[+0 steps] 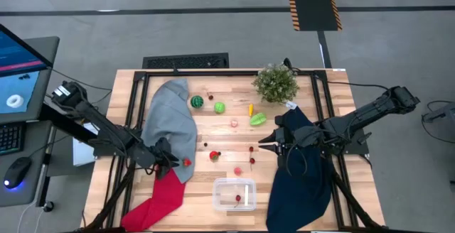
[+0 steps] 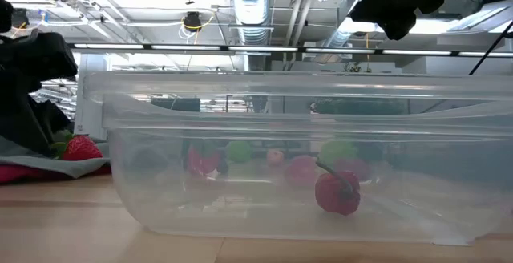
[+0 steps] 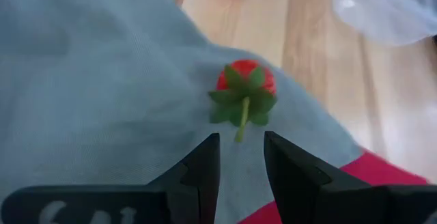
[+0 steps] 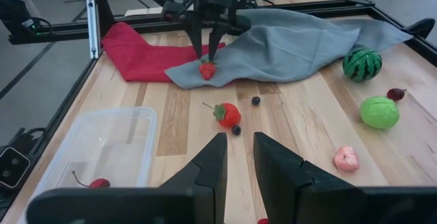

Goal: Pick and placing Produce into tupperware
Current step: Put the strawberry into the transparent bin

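Observation:
The tupperware [image 1: 234, 194] sits near the table's near edge, with one red cherry [image 2: 337, 192] inside. A red strawberry [image 3: 246, 87] with green leaves lies on the near edge of a grey cloth [image 1: 170, 123]. My left gripper [image 3: 241, 152] is open just short of it, fingertips on either side of the stem without touching. My right gripper [image 4: 239, 145] is open over bare wood to the right of the scattered produce: a striped melon [image 4: 362, 63], a green fruit [image 4: 379, 112], a pink piece [image 4: 347, 159] and a red fruit [image 4: 228, 114].
A red cloth [image 1: 160, 199] lies under the grey cloth's near end. A dark blue cloth [image 1: 302, 180] is spread under my right arm. A bushy potted plant [image 1: 275, 82] stands at the far edge. More small produce lies mid-table, such as a yellow piece [image 1: 250, 109].

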